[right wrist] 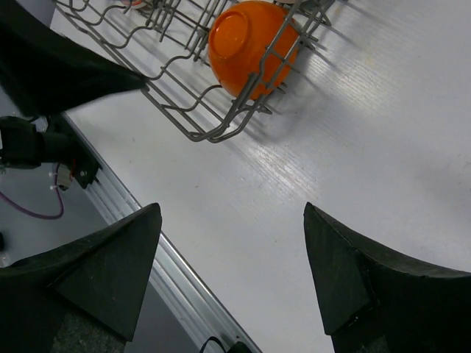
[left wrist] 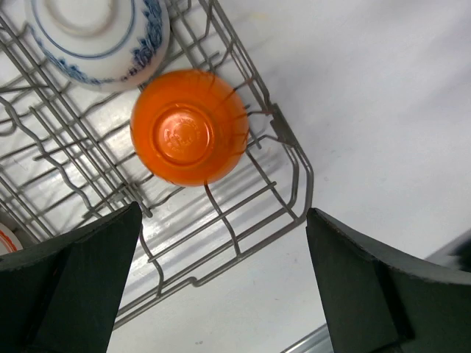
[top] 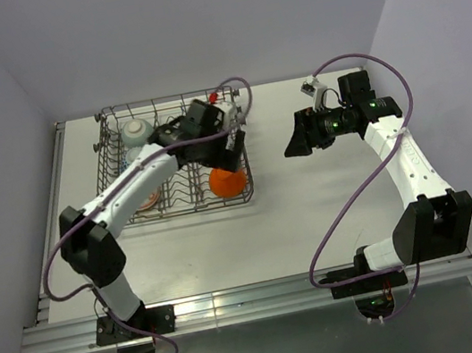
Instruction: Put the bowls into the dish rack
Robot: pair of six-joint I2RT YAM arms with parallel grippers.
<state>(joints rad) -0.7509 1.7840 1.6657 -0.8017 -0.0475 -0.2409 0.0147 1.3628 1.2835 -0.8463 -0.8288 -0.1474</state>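
The surface [top: 315,217] was a flat white board with a faint ribbed grain. A brushed aluminium rail [top: 239,301] ran along its near edge, and plain pale lilac walls closed it in on the left, far and right sides.

On the left half of the surface stood the grey wire dish rack [top: 116,165], a rectangle of thin metal rods with wavy rows of upright tines. A glossy orange ceramic bowl [left wrist: 190,126] lay tipped among the tines in the rack's near right corner, its round foot ring showing. Just beside it, further into the rack, sat a white bowl with blue painted pattern [left wrist: 99,33], also foot outward. A pale glazed bowl [top: 136,131] rested in the far left corner.

The left gripper [left wrist: 222,213] hung above the orange bowl with its matt black wedge-shaped fingers [left wrist: 81,272] spread wide and nothing between them. The right gripper [right wrist: 232,209] was held over bare surface to the right of the rack, well apart from it. Its fingers [right wrist: 110,265] were likewise wide apart and empty.
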